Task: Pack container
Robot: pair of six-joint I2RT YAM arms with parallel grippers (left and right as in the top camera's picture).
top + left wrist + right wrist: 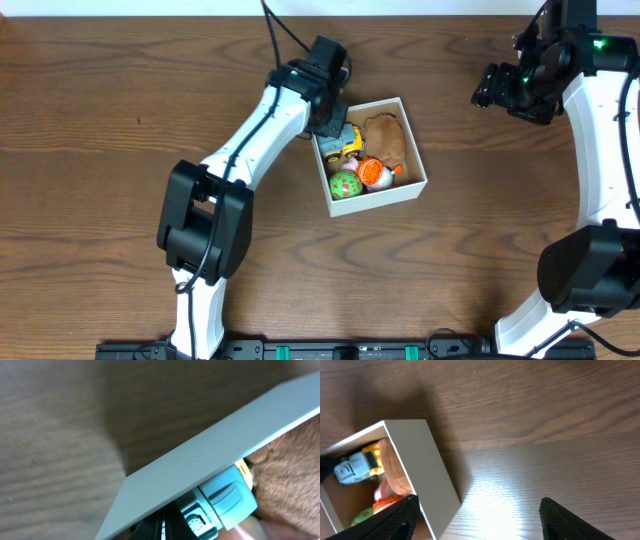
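Small square white-walled container (pixel 381 197) sits on the wooden desk (pixel 100 130) holding brown plush (pixel 386 138), green ball (pixel 345 185), orange toy (pixel 374 174) and yellow-blue truck (pixel 349 143), so packing looks nearly done; left gripper (pixel 332 125) hovers at its corner, grip unreadable, right gripper (pixel 480 517) spread wide, empty.

Wood-grain table (pixel 90 130), black strip (pixel 150 351), possibly a rail, along edge

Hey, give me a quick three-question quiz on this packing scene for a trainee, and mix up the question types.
1. True or false: the container holds a green ball.
2. Which arm's jaws are at the container's corner? A left; B right.
3. Fill in: the jaws of the right arm stand ___.
Key: 1 true; 2 A, the left arm; 3 open.
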